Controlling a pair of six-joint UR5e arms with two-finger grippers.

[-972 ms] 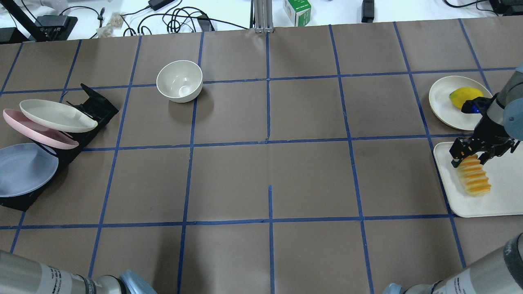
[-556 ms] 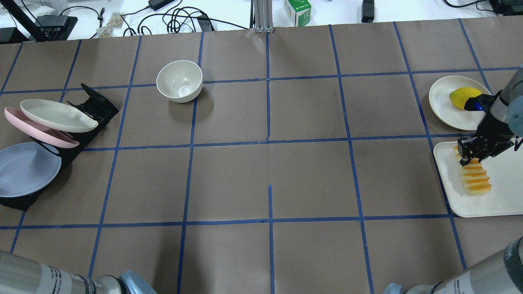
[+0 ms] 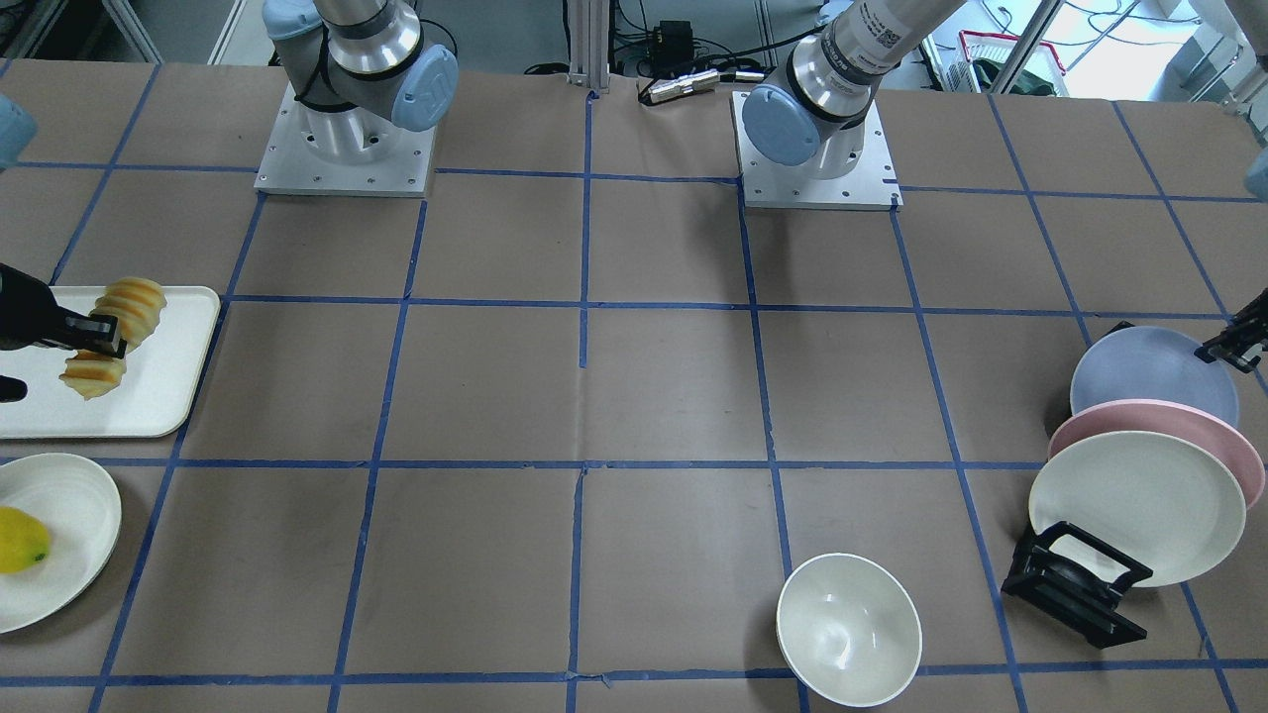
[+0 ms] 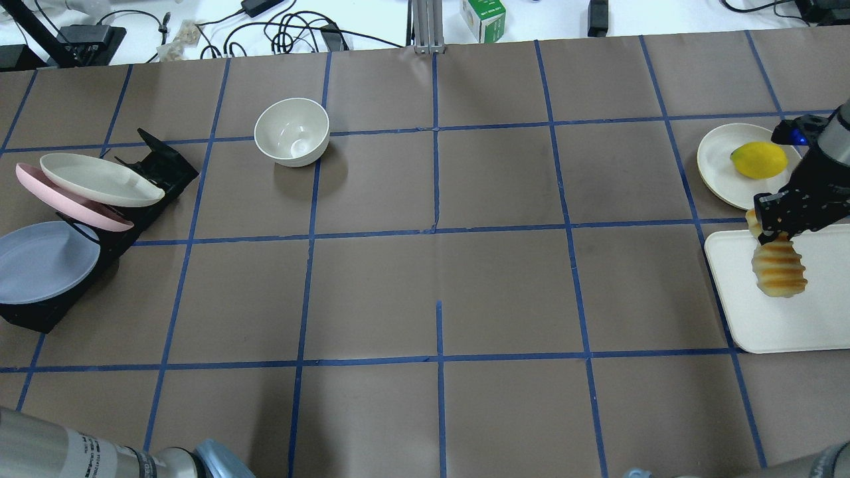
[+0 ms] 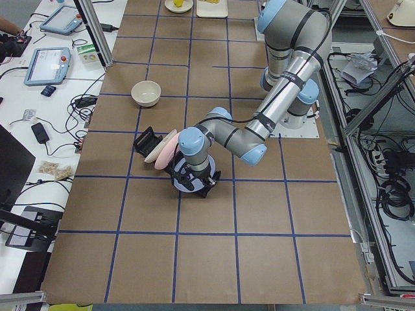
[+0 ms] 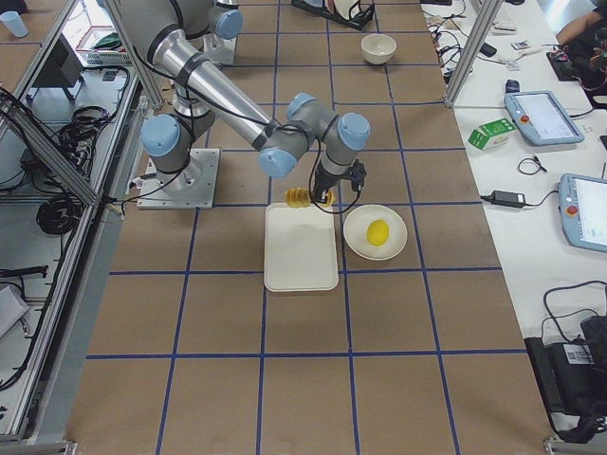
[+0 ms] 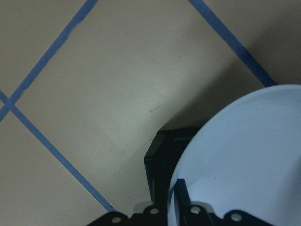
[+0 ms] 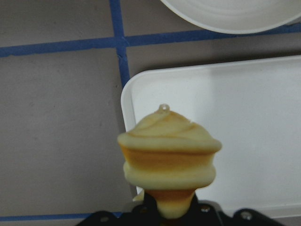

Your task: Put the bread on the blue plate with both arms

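My right gripper (image 4: 773,222) is shut on the middle of the bread (image 4: 778,269), a ridged orange-yellow loaf that hangs above the white tray (image 4: 797,325). In the right wrist view the bread (image 8: 168,160) points away from the camera, with the tray (image 8: 244,122) below it. In the front view the right gripper (image 3: 94,342) holds the bread (image 3: 119,302) at the far left. The blue plate (image 4: 40,262) leans in the black rack at the far left. My left gripper (image 3: 1228,347) is at its rim. In the left wrist view the fingers (image 7: 181,193) are closed on the blue plate's (image 7: 244,155) edge.
A pink plate (image 4: 66,199) and a cream plate (image 4: 99,179) lean in the same black rack (image 4: 163,169). A white bowl (image 4: 292,131) stands at the back left of centre. A yellow lemon (image 4: 758,160) lies on a cream plate (image 4: 717,166) behind the tray.
My right gripper closed on the bread and lifted it off the tray, so it now hangs tilted. The blue plate and the rack with its plates shifted slightly away from the robot.
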